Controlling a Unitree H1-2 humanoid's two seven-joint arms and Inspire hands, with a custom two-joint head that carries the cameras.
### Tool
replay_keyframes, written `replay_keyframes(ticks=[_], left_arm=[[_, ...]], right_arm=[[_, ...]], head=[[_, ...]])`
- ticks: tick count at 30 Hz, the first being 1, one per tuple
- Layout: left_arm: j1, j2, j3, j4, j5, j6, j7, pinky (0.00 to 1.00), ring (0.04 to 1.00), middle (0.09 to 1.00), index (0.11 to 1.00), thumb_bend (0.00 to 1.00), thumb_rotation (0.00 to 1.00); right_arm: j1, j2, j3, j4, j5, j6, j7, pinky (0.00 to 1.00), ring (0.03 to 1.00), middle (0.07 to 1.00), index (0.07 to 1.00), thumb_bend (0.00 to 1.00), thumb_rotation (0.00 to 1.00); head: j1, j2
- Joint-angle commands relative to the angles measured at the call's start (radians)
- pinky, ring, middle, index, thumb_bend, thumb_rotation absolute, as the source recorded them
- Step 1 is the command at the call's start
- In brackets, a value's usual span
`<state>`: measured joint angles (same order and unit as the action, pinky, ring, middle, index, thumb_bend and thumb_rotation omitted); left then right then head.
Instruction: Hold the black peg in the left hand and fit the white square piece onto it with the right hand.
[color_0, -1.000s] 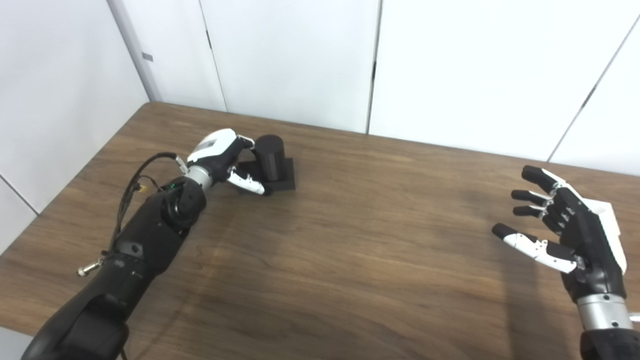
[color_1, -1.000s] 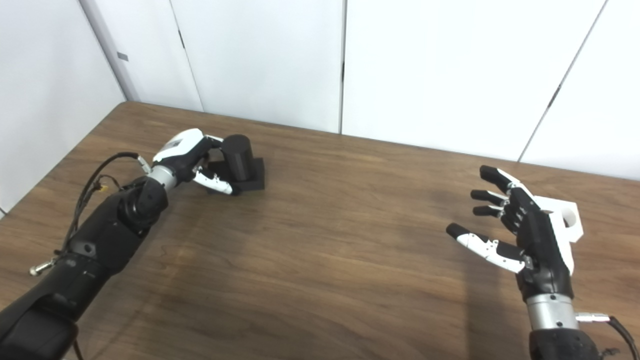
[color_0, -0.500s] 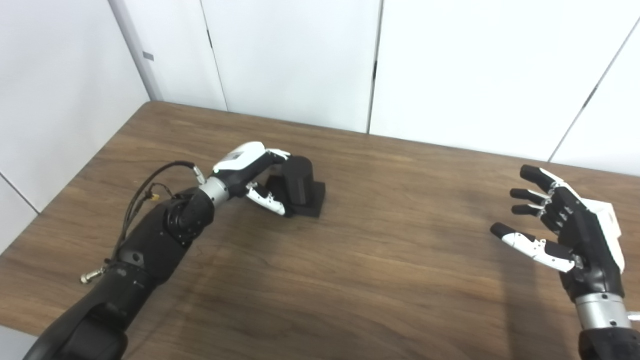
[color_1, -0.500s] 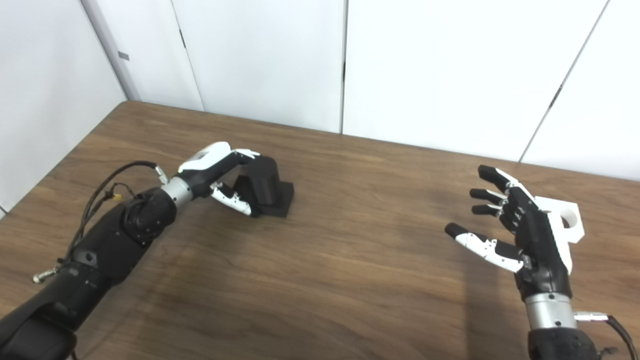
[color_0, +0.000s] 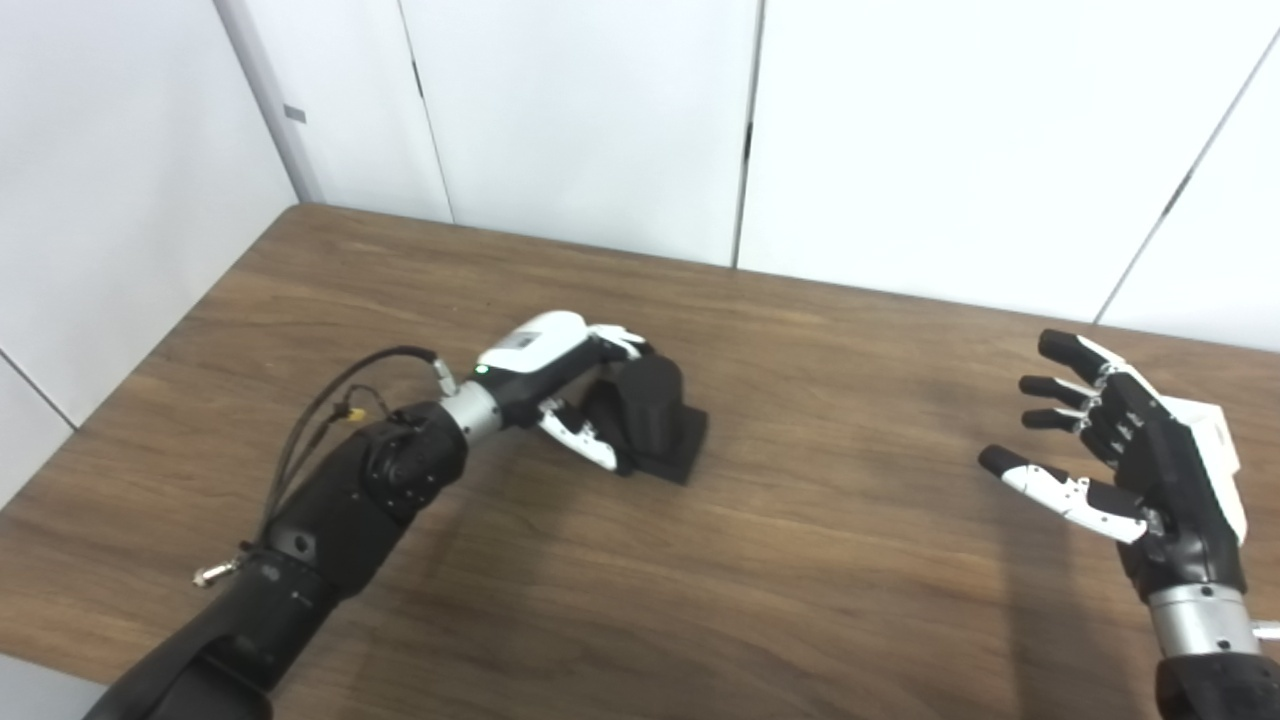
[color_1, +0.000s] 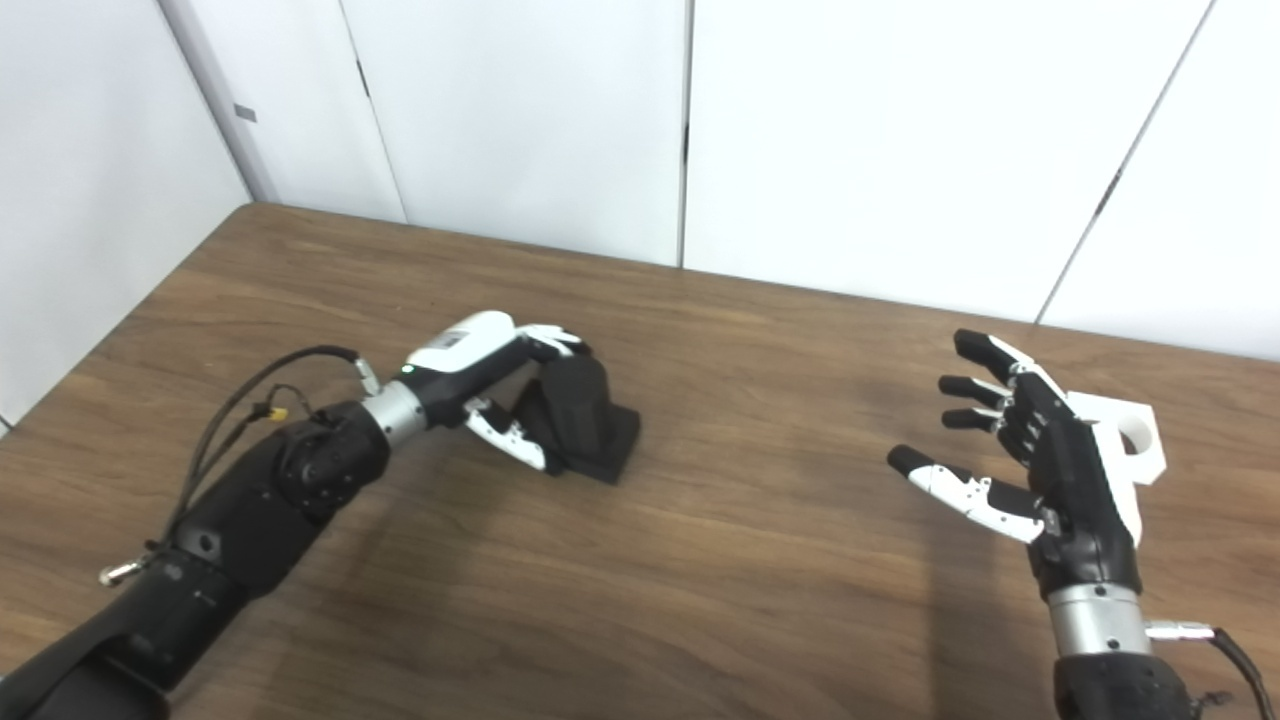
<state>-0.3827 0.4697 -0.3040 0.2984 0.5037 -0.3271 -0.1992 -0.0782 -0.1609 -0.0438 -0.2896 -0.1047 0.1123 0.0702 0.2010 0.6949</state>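
The black peg (color_0: 652, 400), a round post on a square black base, rests on the brown table left of centre, leaning slightly. My left hand (color_0: 560, 375) is part open at the post's left side, thumb in front and fingers behind. The white square piece (color_1: 1135, 435), with a round hole showing, lies on the table at the right. My right hand (color_1: 1040, 470) hovers open in front of it, fingers spread, hiding most of the piece in the left eye view.
The brown table (color_0: 820, 560) ends at a white panelled wall (color_0: 600, 110) along its far side. Its left edge (color_0: 150, 350) runs diagonally beside another white wall. A black cable (color_0: 330, 420) loops off my left forearm.
My left hand has dragged the black peg right and toward me, from the table's far left to nearer the centre. The right hand has stayed almost still.
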Motion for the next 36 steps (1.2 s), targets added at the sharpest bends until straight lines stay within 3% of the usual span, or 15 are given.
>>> replay_keyframes(ticks=[1,15,24,30,36], left_arm=[[-0.017,-0.003,-0.018,-0.042,0.017,-0.020,-0.013,0.76,0.915,0.859,0.487,0.52,0.07],[-0.001,-0.082,-0.092,-0.110,0.035,-0.054,-0.055,0.72,0.895,0.850,0.486,0.52,0.07],[0.010,-0.123,-0.145,-0.088,0.063,-0.067,-0.066,0.72,0.899,0.851,0.485,0.53,0.06],[-0.007,-0.119,-0.193,-0.058,0.127,-0.096,-0.063,0.72,0.900,0.860,0.486,0.52,0.07],[-0.020,-0.092,-0.230,-0.056,0.167,-0.098,-0.075,0.73,0.900,0.851,0.488,0.53,0.06]], right_arm=[[-0.028,-0.003,-0.005,-0.045,-0.002,-0.021,-0.011,0.63,0.732,0.835,0.795,0.60,0.08],[-0.024,0.006,-0.002,-0.064,-0.012,-0.015,-0.020,0.61,0.726,0.839,0.795,0.61,0.10],[-0.021,0.007,-0.004,-0.081,-0.012,-0.002,-0.015,0.61,0.733,0.847,0.803,0.62,0.16],[-0.026,0.004,-0.004,-0.076,-0.008,-0.015,-0.013,0.60,0.729,0.840,0.802,0.64,0.19],[-0.045,-0.007,0.001,-0.083,-0.034,-0.003,-0.010,0.61,0.728,0.830,0.796,0.64,0.19]], head=[[-0.005,0.001],[-0.028,0.005],[-0.063,0.018],[-0.098,0.025],[-0.180,0.029]])
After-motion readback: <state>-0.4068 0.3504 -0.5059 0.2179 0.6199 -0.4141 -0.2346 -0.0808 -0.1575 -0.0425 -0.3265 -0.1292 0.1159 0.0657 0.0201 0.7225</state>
